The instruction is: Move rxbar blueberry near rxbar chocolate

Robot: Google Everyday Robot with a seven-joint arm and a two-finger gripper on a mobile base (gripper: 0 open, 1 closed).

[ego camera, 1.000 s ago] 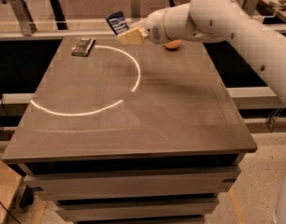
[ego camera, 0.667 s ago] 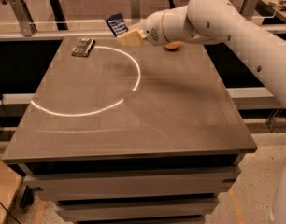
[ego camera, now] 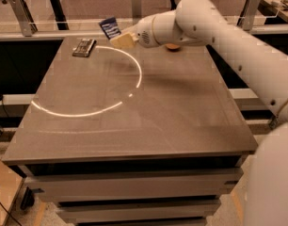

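Gripper (ego camera: 118,38) above table (ego camera: 181,107) far edge, fingers pinching rxbar blueberry (ego camera: 110,28) at its lower end, bar tilted upward, navy wrapper, white text, rxbar chocolate (ego camera: 84,47) lying flat nearby.

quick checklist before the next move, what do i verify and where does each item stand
1. rxbar blueberry held: ok, it sticks up from the gripper, lifted off the table near its far edge.
2. Grip secure: cannot tell, the fingers pinch only its lower end.
3. rxbar chocolate located: ok, lying flat near the far left corner.
4. Path to it: ok, nothing stands between the gripper and the chocolate bar.
5. Bars near each other: not ok, the blueberry bar is in the air, apart from the chocolate bar.
6. Small orange-brown thing out of the way: ok, it sits behind the arm, on the side away from the chocolate bar.
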